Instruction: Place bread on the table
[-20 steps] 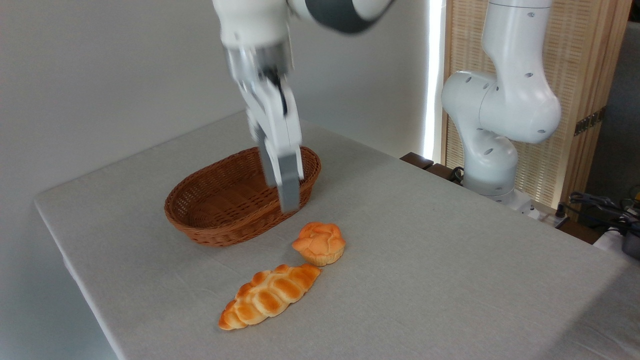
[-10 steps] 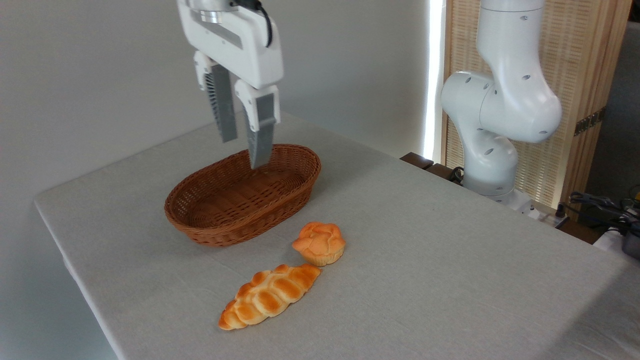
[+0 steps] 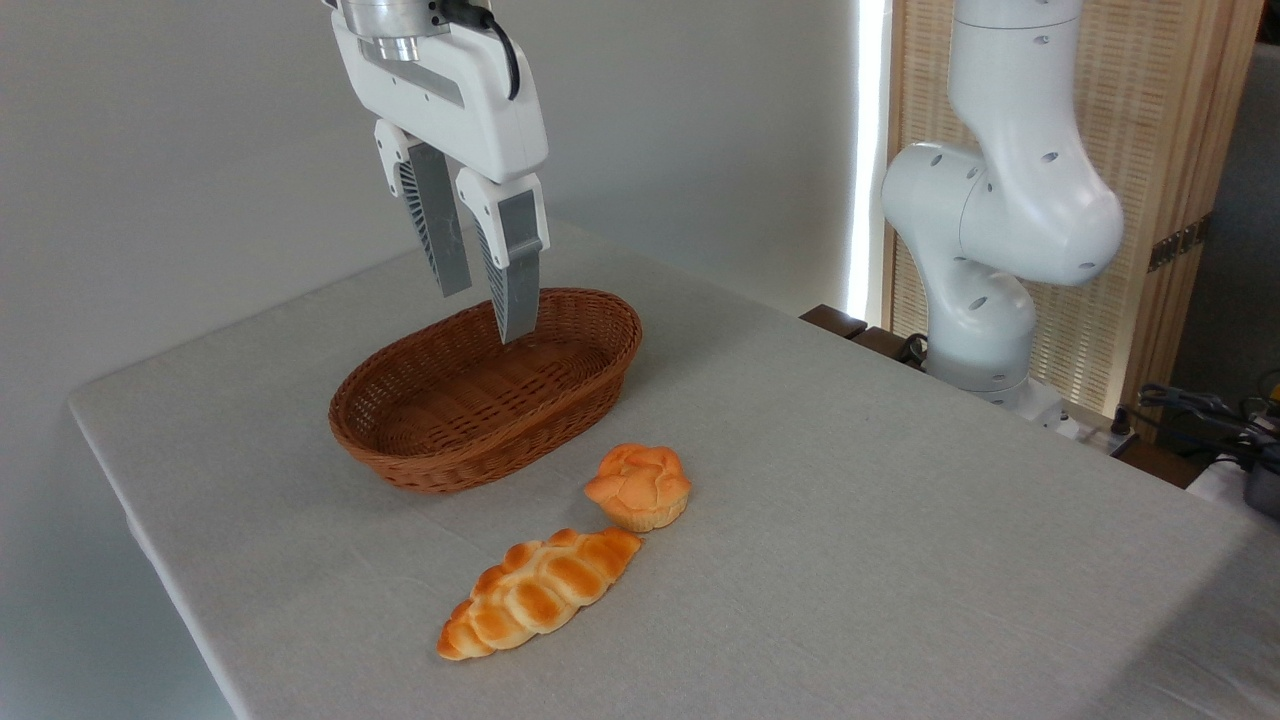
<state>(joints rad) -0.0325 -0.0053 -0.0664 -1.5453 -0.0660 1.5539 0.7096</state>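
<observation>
The jaws stand parted and grasp nothing, a wide gap showing between the two grey ribbed fingers (image 3: 441, 225), which point down and tilt slightly. The gripper (image 3: 487, 316) hangs in the air over the far end of the wicker basket (image 3: 400, 425), its longer-looking finger tip seen against the basket's inside, though whether it dips below the rim cannot be told from this view.

The bread (image 3: 638, 486) sits upright on the surface (image 3: 900, 480), out in the open on the grey cloth, at about 4 o'clock from the basket and just beside its near rim without touching it. Its orange knotted top faces up and its paler base rests on the cloth.

At about 7 o'clock from the bread lies the long braided loaf (image 3: 538, 592), set on a slant (its upper tip comes very close to the bread's base, and a touch cannot be confirmed). The basket holds nothing that can be seen.

The arm's white base (image 3: 985, 290) stands at the far right edge of the surface, roughly 2 o'clock from the bread and well apart from it, before a slatted wooden screen (image 3: 1140, 150).
</observation>
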